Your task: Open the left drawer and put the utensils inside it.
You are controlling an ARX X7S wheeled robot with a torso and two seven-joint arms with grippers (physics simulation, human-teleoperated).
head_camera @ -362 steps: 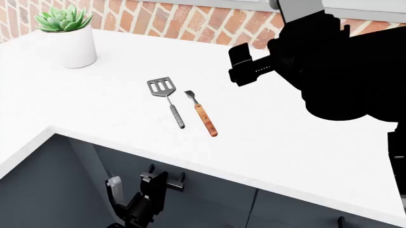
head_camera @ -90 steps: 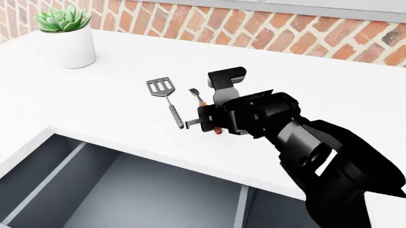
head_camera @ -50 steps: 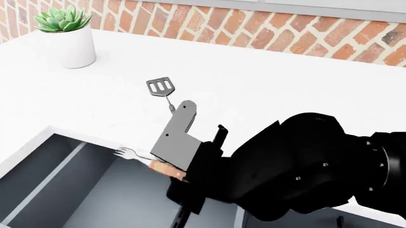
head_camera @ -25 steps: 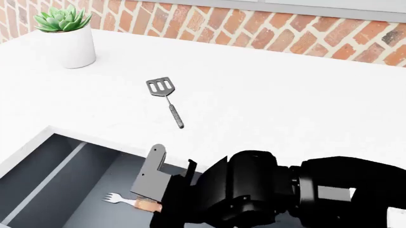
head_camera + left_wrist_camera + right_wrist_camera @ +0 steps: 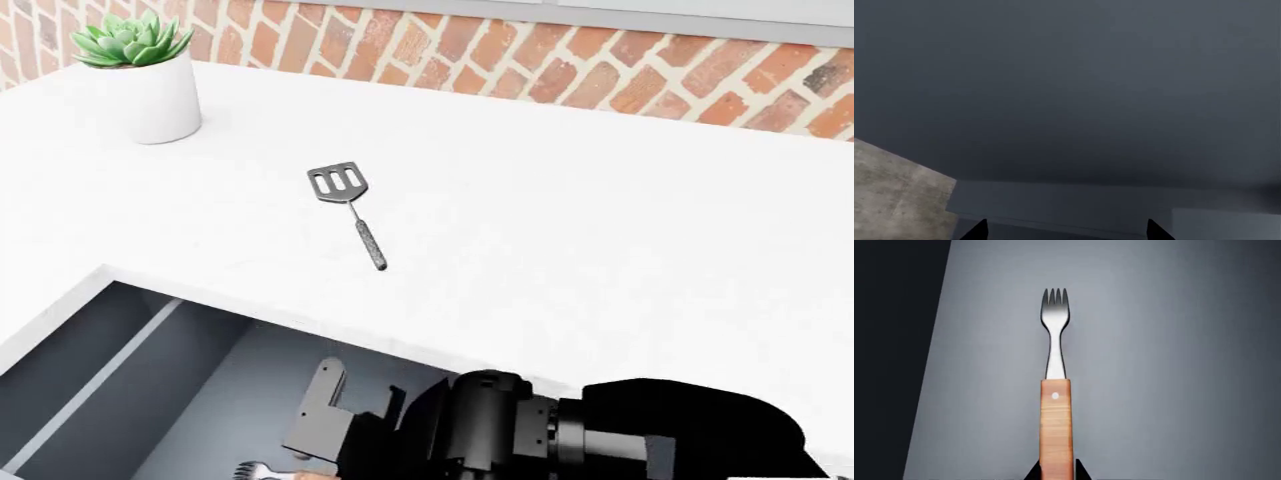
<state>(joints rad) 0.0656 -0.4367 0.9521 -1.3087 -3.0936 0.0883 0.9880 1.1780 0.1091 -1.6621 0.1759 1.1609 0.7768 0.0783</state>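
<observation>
The left drawer (image 5: 187, 400) stands pulled out below the counter edge, showing its grey floor (image 5: 1174, 365) and a divider ridge (image 5: 96, 385). My right gripper (image 5: 291, 462) is down inside it, shut on the orange-brown handle of the fork (image 5: 1055, 390); the tines (image 5: 254, 469) point away from the gripper (image 5: 1057, 476), low over the drawer floor. The grey slotted spatula (image 5: 346, 202) lies on the white counter, apart from both grippers. My left gripper (image 5: 1066, 233) is open with nothing between its fingertips (image 5: 979, 230), facing a dark slate surface; the head view does not show it.
A white pot with a green succulent (image 5: 140, 75) stands at the counter's back left, before a brick wall (image 5: 641, 80). My black right arm (image 5: 627, 430) covers the drawer's right part. A patch of beige floor (image 5: 894, 200) shows in the left wrist view.
The drawer went from shut to open. My right gripper took the fork off the counter, carried it over the edge and has sunk lower into the drawer. The spatula has not moved.
</observation>
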